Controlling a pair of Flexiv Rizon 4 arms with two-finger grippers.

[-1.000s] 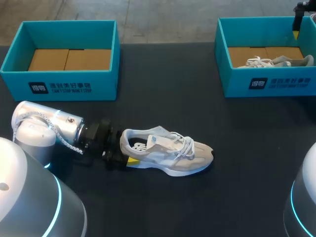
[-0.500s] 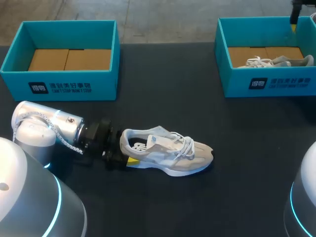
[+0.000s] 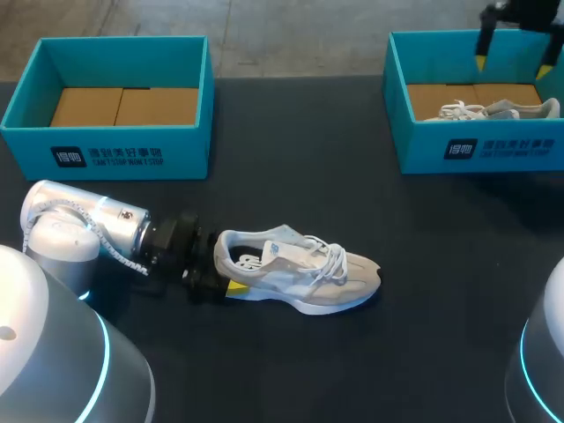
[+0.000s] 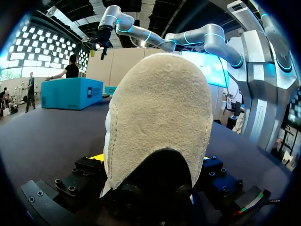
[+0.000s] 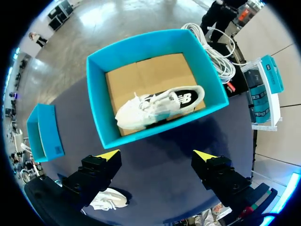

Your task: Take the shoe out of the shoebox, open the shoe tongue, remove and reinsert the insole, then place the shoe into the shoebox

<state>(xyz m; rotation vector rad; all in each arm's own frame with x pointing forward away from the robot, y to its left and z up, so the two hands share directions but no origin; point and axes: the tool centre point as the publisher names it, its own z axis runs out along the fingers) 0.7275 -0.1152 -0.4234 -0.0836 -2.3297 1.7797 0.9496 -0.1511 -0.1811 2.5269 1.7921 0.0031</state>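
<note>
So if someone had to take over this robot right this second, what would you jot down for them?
Left claw: shut on the heel of the shoe, which stands on the table.
Right claw: open, empty, above the right shoebox, which holds a second shoe.
Left shoebox: empty.
Done: one shoe is out of its box.
Left: open the tongue, insole out and back in, shoe back into the box. Whether any insole step has happened, I cannot tell.

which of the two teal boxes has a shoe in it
The teal box at the table's far right: a white shoe lies on its cardboard floor. The far-left box holds only bare cardboard.
</note>
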